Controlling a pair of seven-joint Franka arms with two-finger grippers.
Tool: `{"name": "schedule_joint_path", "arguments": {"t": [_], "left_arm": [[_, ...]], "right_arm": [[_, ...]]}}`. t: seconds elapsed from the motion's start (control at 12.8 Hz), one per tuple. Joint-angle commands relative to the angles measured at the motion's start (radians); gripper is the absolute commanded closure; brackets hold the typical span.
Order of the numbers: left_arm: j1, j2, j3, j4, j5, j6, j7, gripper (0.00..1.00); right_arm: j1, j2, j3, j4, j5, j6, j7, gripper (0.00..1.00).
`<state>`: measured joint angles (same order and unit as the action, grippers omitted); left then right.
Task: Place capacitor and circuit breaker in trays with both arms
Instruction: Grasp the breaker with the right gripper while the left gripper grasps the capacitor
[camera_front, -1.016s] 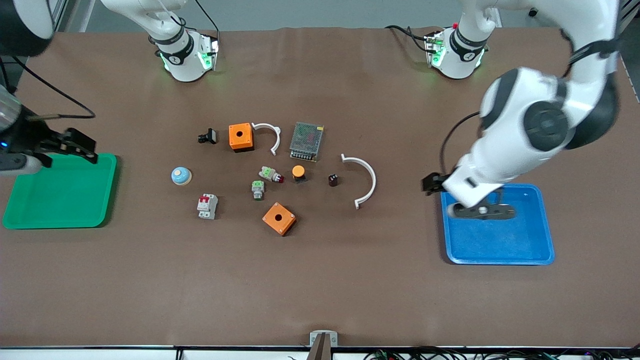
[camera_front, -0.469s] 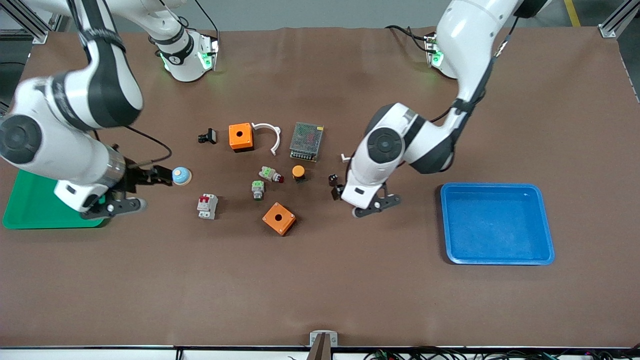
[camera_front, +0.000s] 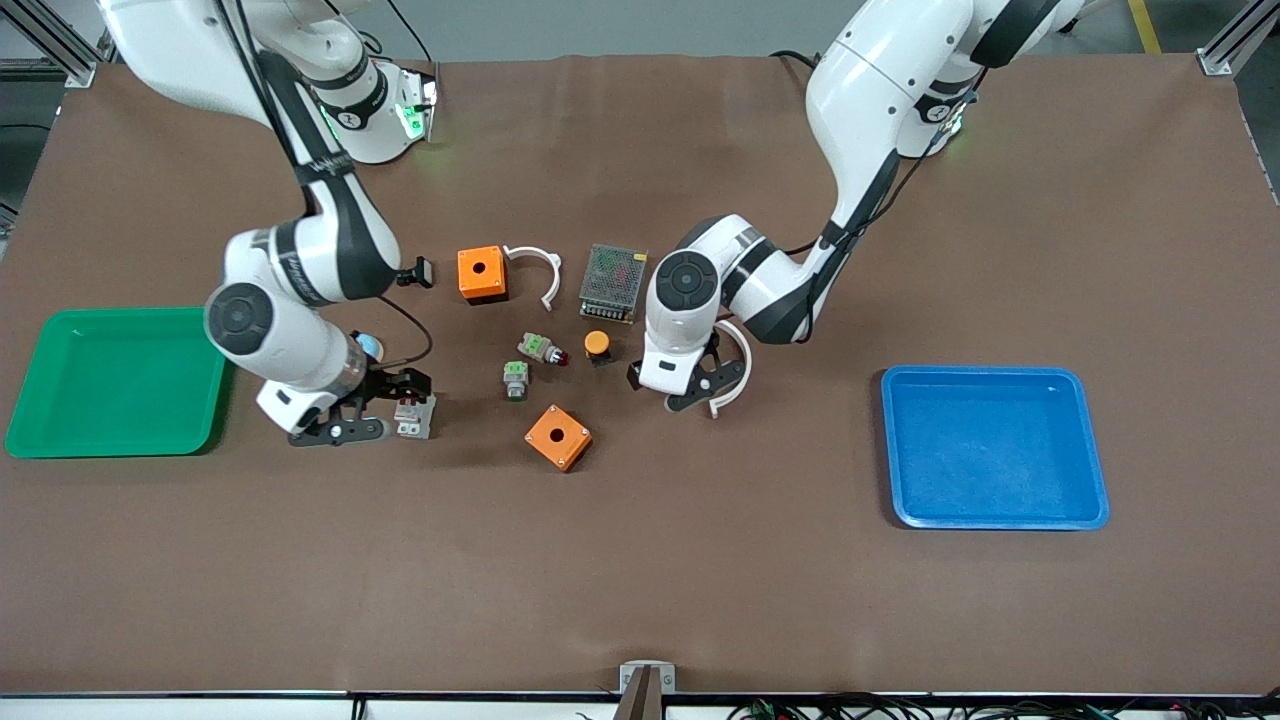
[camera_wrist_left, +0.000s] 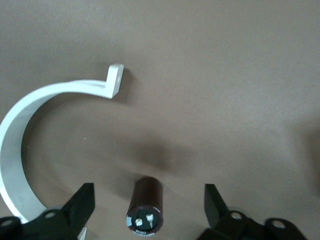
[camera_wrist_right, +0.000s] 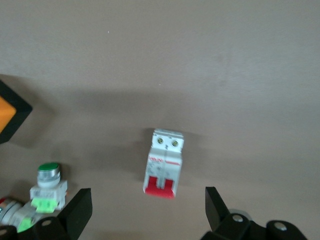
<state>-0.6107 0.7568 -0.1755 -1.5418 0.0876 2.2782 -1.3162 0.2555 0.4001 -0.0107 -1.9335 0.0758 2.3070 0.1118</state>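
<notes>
In the front view, both arms are bent low over the table; the right gripper (camera_front: 385, 408) is beside the breaker (camera_front: 414, 417).

In the left wrist view, the capacitor (camera_wrist_left: 146, 211) is framed by spread fingers (camera_wrist_left: 81, 209), on the table beside a white bracket (camera_wrist_left: 30, 125).

In the right wrist view, the breaker (camera_wrist_right: 164, 163) is lined up between parted fingers (camera_wrist_right: 80, 212).

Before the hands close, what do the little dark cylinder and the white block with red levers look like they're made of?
The small dark cylindrical capacitor looks sleeved in glossy dark brown-black plastic, with two shiny metal terminals on its end face. The white-grey rectangular circuit breaker looks like matte moulded plastic, with red plastic levers and two screw recesses at its other end, probably metal.
</notes>
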Motion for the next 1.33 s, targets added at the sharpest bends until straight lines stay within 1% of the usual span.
{"name": "schedule_joint_path", "arguments": {"t": [0.0, 0.08, 0.31, 0.39, 0.55, 0.62, 0.7, 0.78, 0.86, 0.94, 1.02, 1.25], "left_arm": [[-0.021, -0.013, 0.008, -0.027, 0.018, 0.015, -0.035, 0.25], [-0.021, -0.010, 0.008, -0.027, 0.018, 0.018, -0.035, 0.29], [-0.023, 0.009, 0.007, -0.029, 0.015, 0.038, -0.043, 0.30], [-0.024, 0.010, 0.007, -0.031, 0.015, 0.041, -0.043, 0.32], [-0.024, 0.012, 0.005, -0.032, 0.014, 0.044, -0.043, 0.36], [-0.024, 0.016, 0.005, -0.032, 0.012, 0.052, -0.043, 0.38], [-0.024, 0.016, 0.002, -0.031, 0.011, 0.058, -0.043, 0.40], [-0.024, 0.015, 0.002, -0.031, 0.009, 0.058, -0.043, 0.43], [-0.024, 0.016, 0.002, -0.032, 0.009, 0.058, -0.043, 0.45], [-0.024, 0.018, 0.002, -0.032, 0.009, 0.058, -0.043, 0.46], [-0.029, 0.018, 0.002, -0.032, 0.009, 0.058, -0.043, 0.47], [-0.032, 0.018, 0.002, -0.031, 0.009, 0.058, -0.041, 0.57]], "right_arm": [[0.001, 0.068, -0.008, 0.010, 0.019, 0.055, 0.006, 0.00], [0.005, 0.074, -0.008, 0.010, 0.018, 0.051, 0.005, 0.00], [0.007, 0.088, -0.008, 0.007, 0.016, 0.040, 0.008, 0.00], [0.008, 0.094, -0.008, 0.005, 0.016, 0.034, 0.008, 0.01], [0.008, 0.095, -0.008, 0.005, 0.016, 0.020, 0.009, 0.09], [0.007, 0.095, -0.008, 0.005, 0.016, 0.008, 0.009, 0.17], [0.007, 0.095, -0.008, 0.005, 0.016, 0.006, 0.009, 0.28], [0.007, 0.095, -0.008, 0.005, 0.016, 0.006, 0.009, 0.40], [0.007, 0.095, -0.008, 0.007, 0.016, 0.008, 0.011, 0.55], [0.007, 0.095, -0.008, 0.007, 0.016, 0.008, 0.018, 0.68], [0.004, 0.095, -0.008, 0.008, 0.016, 0.008, 0.037, 0.77], [-0.005, 0.094, -0.012, 0.022, 0.016, 0.006, 0.037, 0.85]]}}
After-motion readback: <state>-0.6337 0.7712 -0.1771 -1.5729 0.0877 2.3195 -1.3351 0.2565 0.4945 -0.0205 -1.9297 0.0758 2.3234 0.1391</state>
